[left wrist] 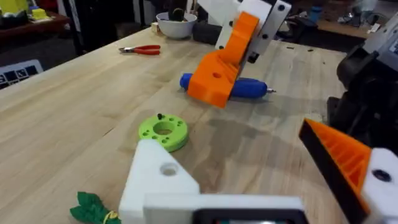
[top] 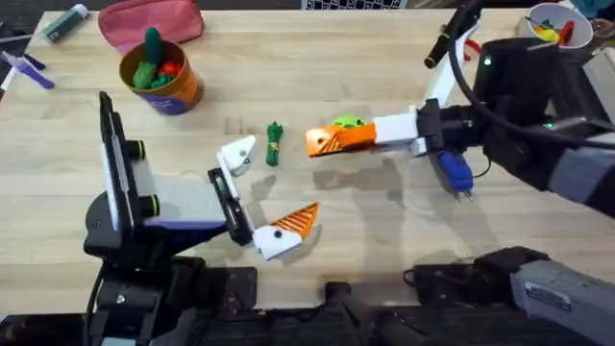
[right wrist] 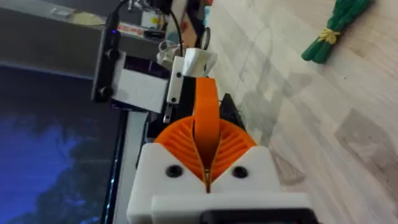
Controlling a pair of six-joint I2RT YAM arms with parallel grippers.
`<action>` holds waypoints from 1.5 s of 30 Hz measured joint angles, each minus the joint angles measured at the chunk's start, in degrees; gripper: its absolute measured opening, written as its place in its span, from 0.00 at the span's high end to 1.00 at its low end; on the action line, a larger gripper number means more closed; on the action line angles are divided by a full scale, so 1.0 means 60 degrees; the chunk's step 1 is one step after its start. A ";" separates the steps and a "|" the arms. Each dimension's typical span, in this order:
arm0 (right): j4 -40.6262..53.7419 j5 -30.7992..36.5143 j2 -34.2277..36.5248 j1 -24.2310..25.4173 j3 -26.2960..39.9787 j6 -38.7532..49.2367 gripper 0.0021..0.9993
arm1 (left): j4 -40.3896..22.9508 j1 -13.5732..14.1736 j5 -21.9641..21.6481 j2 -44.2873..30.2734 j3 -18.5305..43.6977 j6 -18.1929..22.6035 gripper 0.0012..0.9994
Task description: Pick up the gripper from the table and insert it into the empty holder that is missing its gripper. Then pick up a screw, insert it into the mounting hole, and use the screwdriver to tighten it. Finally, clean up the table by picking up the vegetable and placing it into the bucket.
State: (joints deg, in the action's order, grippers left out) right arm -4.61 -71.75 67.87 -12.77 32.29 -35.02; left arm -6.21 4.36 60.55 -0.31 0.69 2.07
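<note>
The right pincer [top: 322, 142] is hovering over the middle of the light wooden table [top: 384, 231], its white fingers clamped on the small orange wedge-shaped plastic gripper [right wrist: 206, 121]. The left pincer [top: 261, 197] is resting nearer, left of centre, its fingers standing apart, with the bare white angular plastic holder [top: 237, 154] beside the dark-green leafy toy vegetable [top: 274, 143].
</note>
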 joint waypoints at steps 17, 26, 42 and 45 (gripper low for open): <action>-0.1533 -0.2502 0.3264 0.0624 0.1112 0.0248 0.99 | -0.0001 0.0000 0.0000 -0.0001 0.0000 0.0000 0.01; -0.9138 -0.2583 0.4495 0.0173 0.1357 -0.3834 0.99 | 0.0002 0.0000 0.0000 0.0000 0.0000 0.0000 0.01; -0.9072 -0.2586 0.5458 -0.0413 0.1395 -0.5877 0.99 | 0.0003 0.0000 0.0000 -0.0001 0.0000 0.0000 0.01; -0.9072 -0.2586 0.5458 -0.0597 0.1395 -0.5877 0.99 | 0.0002 0.0000 0.0000 0.0003 0.0000 0.0000 0.01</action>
State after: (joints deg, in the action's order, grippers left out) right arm -59.05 -87.26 100.62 -16.35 40.66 -70.28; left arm -6.21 4.36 60.55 -0.30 0.69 2.07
